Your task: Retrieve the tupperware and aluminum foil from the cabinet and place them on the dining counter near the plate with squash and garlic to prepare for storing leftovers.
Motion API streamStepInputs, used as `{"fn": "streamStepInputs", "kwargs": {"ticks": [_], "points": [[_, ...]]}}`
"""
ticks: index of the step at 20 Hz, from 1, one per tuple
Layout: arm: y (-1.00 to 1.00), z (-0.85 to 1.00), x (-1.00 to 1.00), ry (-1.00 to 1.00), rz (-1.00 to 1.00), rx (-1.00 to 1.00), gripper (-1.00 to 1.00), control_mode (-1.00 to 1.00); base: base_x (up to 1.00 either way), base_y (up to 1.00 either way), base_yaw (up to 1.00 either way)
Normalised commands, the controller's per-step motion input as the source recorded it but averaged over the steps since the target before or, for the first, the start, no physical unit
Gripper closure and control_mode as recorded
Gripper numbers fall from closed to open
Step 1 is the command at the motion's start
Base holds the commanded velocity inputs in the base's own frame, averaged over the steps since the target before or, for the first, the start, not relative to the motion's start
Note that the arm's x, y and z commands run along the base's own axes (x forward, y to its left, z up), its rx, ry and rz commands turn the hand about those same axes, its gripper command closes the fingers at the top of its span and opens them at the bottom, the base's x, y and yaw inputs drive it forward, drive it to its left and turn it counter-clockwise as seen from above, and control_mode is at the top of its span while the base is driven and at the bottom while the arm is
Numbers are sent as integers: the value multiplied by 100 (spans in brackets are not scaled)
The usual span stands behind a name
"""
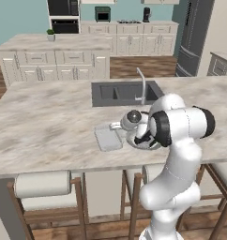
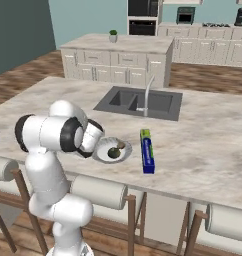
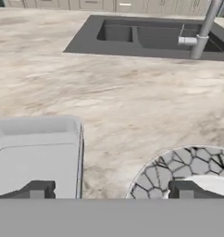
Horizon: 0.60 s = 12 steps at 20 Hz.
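The tupperware (image 1: pixel 107 138), a shallow pale grey container, lies flat on the dining counter (image 1: pixel 49 122) just left of the patterned plate (image 1: pixel 135 142), which my arm partly hides. Seen from the hand, my gripper (image 3: pixel 109 190) hangs open low over the counter. One fingertip (image 3: pixel 37 190) is above the tupperware (image 3: pixel 35 152), the other above the rim of the plate (image 3: pixel 188 169); nothing is held. On the plate (image 2: pixel 100 154) lie the squash (image 2: pixel 113 152) and the garlic (image 2: pixel 121 145). The aluminum foil (image 2: pixel 147 151), a blue carton with a green end, rests to the plate's right. Cabinets are in view beyond the counter.
The dark sink (image 1: pixel 122 93) with its steel faucet (image 1: pixel 142 84) is set into the counter beyond the plate. Stools (image 1: pixel 42 183) with pale cushions stand along the near edge. A second island with cream drawers (image 1: pixel 54 61) stands farther back.
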Motion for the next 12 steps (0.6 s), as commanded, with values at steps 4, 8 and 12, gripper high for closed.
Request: {"fn": "streamStepInputs", "kwargs": {"ticks": [4, 8, 12], "points": [[-39, 100, -98, 0, 2, 3, -100, -100, 0, 0, 0], [-11, 100, -55, 0, 7, 0, -100, -100, 0, 0, 0], [-7, 100, -3, 1, 4, 0, -100, -100, 0, 0, 0]]}}
